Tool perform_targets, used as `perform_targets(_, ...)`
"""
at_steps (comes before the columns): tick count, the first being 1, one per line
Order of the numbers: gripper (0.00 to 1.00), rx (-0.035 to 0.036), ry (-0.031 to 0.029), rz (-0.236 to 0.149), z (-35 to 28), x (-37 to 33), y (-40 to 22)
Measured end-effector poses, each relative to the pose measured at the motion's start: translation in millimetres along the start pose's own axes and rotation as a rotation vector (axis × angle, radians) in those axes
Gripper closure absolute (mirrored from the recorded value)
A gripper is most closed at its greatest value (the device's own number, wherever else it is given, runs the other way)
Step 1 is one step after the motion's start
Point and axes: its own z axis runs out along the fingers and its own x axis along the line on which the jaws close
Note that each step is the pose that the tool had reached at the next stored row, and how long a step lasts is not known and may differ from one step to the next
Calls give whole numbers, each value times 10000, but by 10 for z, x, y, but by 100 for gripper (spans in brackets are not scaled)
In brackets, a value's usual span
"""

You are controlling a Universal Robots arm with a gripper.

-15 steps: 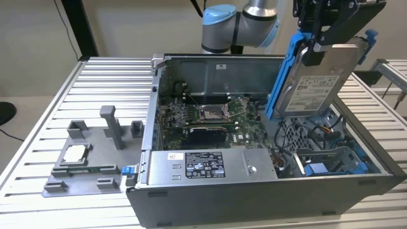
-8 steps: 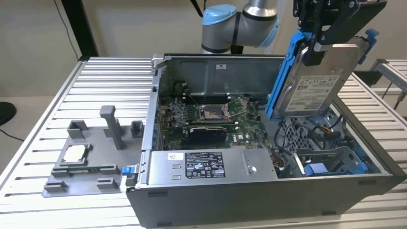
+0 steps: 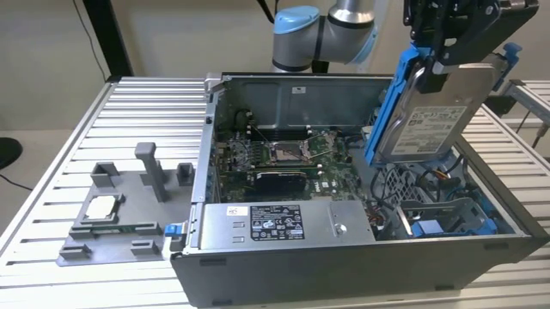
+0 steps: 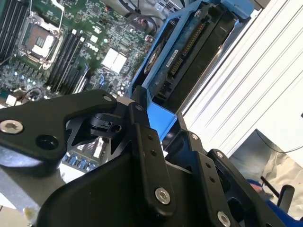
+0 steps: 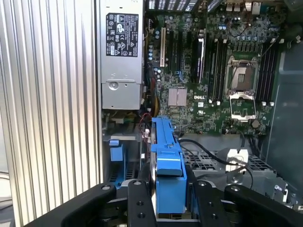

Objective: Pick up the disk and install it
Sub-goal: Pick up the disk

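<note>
Disk (image 3: pixel 426 125) hangs nearly upright with its label facing the camera, at about 2 o'clock in the exterior view. It is held in the air over the open computer case (image 3: pixel 344 270) and seems to touch nothing but what holds it. The jaws are closed on its upper end, one pressing each side of the blue frame (image 5: pixel 168 175), so the whole length of the disk dangles below the grip. The drive bay (image 3: pixel 447 222) with its blue clips sits at about 4 o'clock in the exterior view, and the motherboard (image 3: pixel 284 151) lies near the middle of the case. Loose cables (image 5: pixel 213 144) cross the perforated metal just beside the lower end of the disk. The likeliest trouble, as I judge it, is the lower edge snagging those cables or striking the case wall on the way down. With the grip so high, a small knock could twist the disk in the jaws. A tilted disk would then jam against the bay rails rather than slide in, or could slip out onto the motherboard.
</note>
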Motion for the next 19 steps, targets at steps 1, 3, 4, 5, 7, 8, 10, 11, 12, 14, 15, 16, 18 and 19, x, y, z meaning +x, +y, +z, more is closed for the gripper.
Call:
perform_targets(1, 100, -5, -1, 0, 1, 15, -10)
perform_targets(3, 100, -17, 0, 1, 2, 45, -33)
perform_targets(4, 100, -20, 0, 2, 3, 61, -46)
perform_targets(5, 100, -22, 0, 4, 4, 76, -56)
perform_targets(7, 100, -21, 0, 12, 7, 104, -75)
perform_targets(8, 100, -22, 2, 15, 8, 118, -88)
perform_targets(10, 100, -21, 1, 16, 14, 146, -118)
perform_targets(11, 100, -21, -1, 17, 18, 160, -134)
perform_targets(12, 100, -21, -2, 18, 22, 175, -150)
perform_targets(14, 100, -21, -4, 18, 37, 206, -186)
perform_targets(15, 100, -21, -5, 18, 48, 221, -204)
perform_targets(16, 100, -21, -7, 19, 65, 236, -221)
perform_targets(18, 100, -21, -6, 19, 105, 265, -257)
perform_targets(19, 100, -21, -7, 20, 125, 279, -275)
